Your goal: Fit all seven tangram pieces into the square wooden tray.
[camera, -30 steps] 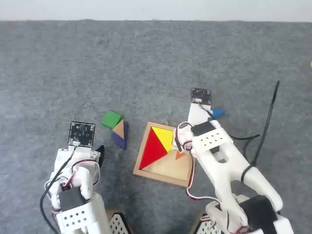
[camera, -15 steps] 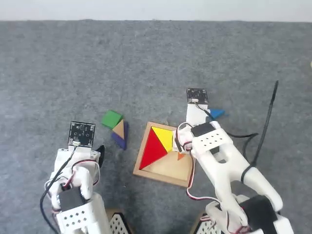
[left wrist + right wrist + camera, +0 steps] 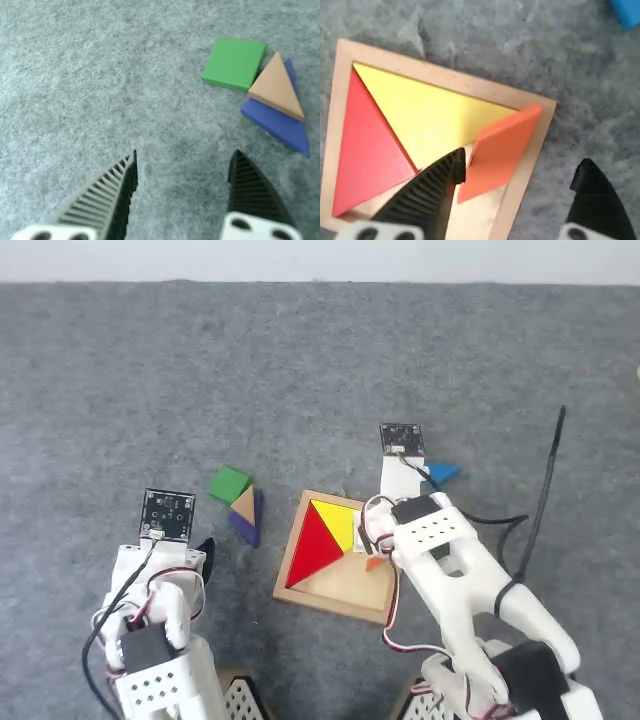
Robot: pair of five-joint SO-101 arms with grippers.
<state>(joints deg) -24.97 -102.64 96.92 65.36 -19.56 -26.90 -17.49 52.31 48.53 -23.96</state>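
Note:
The square wooden tray (image 3: pixel 301 583) holds a red triangle (image 3: pixel 313 543) and a yellow triangle (image 3: pixel 338 523). An orange piece (image 3: pixel 500 150) lies tilted, one corner resting on the tray's rim (image 3: pixel 540 145) beside the yellow triangle (image 3: pixel 430 122). My right gripper (image 3: pixel 522 162) hovers open just above it, one finger over the tray and the other outside the rim. A green square (image 3: pixel 234 64), a tan triangle (image 3: pixel 276 88) and a dark blue triangle (image 3: pixel 277 122) lie together on the carpet, beyond my open left gripper (image 3: pixel 185 156), which holds nothing.
A light blue triangle (image 3: pixel 441 473) lies on the grey carpet to the right of the tray, beyond the right arm (image 3: pixel 440 540). The loose green, tan and dark blue pieces (image 3: pixel 240 502) sit left of the tray. A black cable (image 3: pixel 545 490) hangs at the right.
The right arm has shifted slightly over the tray's right edge, uncovering more of the light blue triangle. The left arm has stayed still.

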